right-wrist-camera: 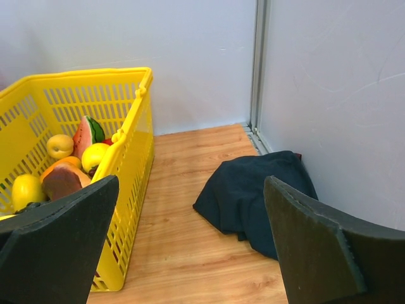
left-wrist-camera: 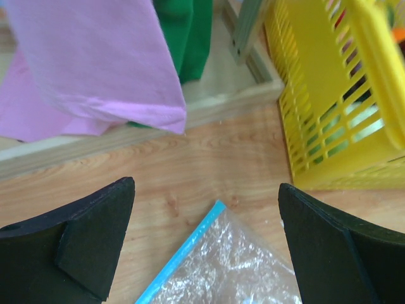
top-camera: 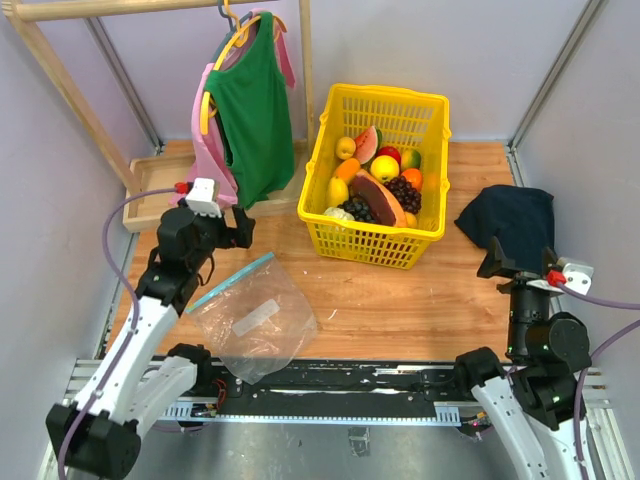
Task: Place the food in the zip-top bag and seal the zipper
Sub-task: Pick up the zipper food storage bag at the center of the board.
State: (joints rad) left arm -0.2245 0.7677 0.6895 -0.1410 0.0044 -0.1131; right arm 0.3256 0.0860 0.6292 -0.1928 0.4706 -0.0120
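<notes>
**A:** Where is the clear, crinkly zip-top bag (top-camera: 255, 320)?

**B:** It lies flat on the wooden table (top-camera: 400, 300), near the left arm. Its thin light-blue zipper strip (top-camera: 232, 281) runs along the far-left edge.

**A:** And the food?

**B:** The toy fruit and vegetables (top-camera: 385, 168) are heaped in the yellow plastic basket (top-camera: 380, 245), apart from the bag. There is a reddish-brown wedge (top-camera: 375, 197), dark purple grapes (top-camera: 404, 193) and a watermelon slice (top-camera: 367, 143).

**A:** The claws?

**B:** Both are spread wide and hold nothing. The left claw (left-wrist-camera: 204, 190) hovers over the zipper's far corner. The right claw (right-wrist-camera: 192, 183) faces the basket and a crumpled dark navy cloth (top-camera: 510, 222).

**A:** Anything crowding things?

**B:** A green top (top-camera: 250, 110) and a pink garment (top-camera: 212, 165) hang from a wooden rack (top-camera: 305, 60) just left of the basket.

**A:** Any writing?

**B:** The bag's small white label patch (top-camera: 256, 316) is too small to read.
</notes>
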